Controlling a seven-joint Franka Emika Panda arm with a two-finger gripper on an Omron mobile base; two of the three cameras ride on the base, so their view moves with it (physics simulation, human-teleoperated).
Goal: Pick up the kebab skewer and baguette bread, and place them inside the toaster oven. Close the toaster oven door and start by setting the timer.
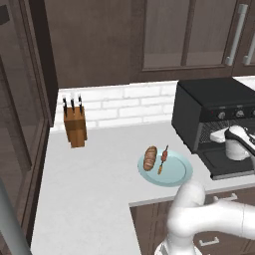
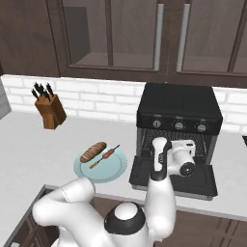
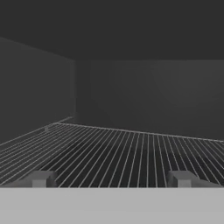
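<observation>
The black toaster oven (image 1: pixel 209 99) (image 2: pixel 176 101) stands at the back of the counter. The toaster oven door (image 2: pixel 202 182) (image 1: pixel 225 167) lies dropped open in front of it. My white hand (image 2: pixel 181 154) (image 1: pixel 236 144) hovers over the door, pointing into the opening. In the hand view my gripper (image 3: pixel 111 178) is open and empty, its fingertips (image 3: pixel 41 178) wide apart just above the wire rack (image 3: pixel 131 148). To the oven's left, the baguette bread (image 1: pixel 150 158) (image 2: pixel 93 151) and the kebab skewer (image 1: pixel 163 159) (image 2: pixel 104 157) lie side by side on a pale blue plate (image 1: pixel 175 175) (image 2: pixel 115 169).
A wooden knife block (image 1: pixel 74 124) (image 2: pixel 49 110) stands by the white brick wall at the back left. Knobs (image 2: pixel 178 125) run along the oven's top panel. Dark cabinets hang above. The grey counter (image 1: pixel 89 189) wraps round a corner near my base.
</observation>
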